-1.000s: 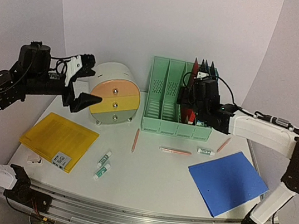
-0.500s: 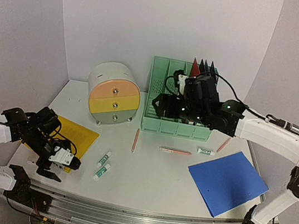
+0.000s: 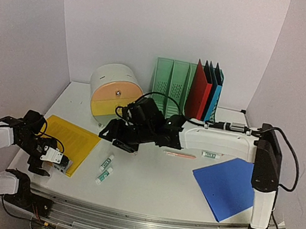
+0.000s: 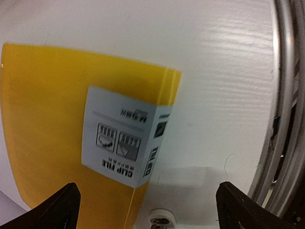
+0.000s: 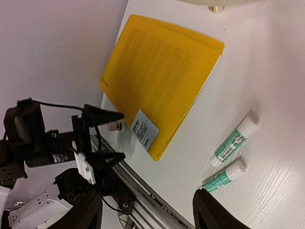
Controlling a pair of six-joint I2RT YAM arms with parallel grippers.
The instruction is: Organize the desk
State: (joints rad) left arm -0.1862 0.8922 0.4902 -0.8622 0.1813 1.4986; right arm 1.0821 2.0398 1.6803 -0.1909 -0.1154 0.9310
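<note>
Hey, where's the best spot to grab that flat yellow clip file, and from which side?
I'd grip the yellow clip file at its white-labelled corner, on the edge the label wraps over. It lies flat on the desk, so one finger must slip under, coming from the bare-desk side; the open left gripper hangs above it.

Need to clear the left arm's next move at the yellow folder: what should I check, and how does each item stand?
1. Left gripper open: ok, jaws wide across the folder corner.
2. Folder top bare: ok, only its label.
3. Right gripper clear of folder: ok, apart, near the drawer unit.
4. Tubes clear: ok, beside the folder, not touching.
5. Gap between the jaws free: cannot tell; a small white piece lies off the corner.
</note>
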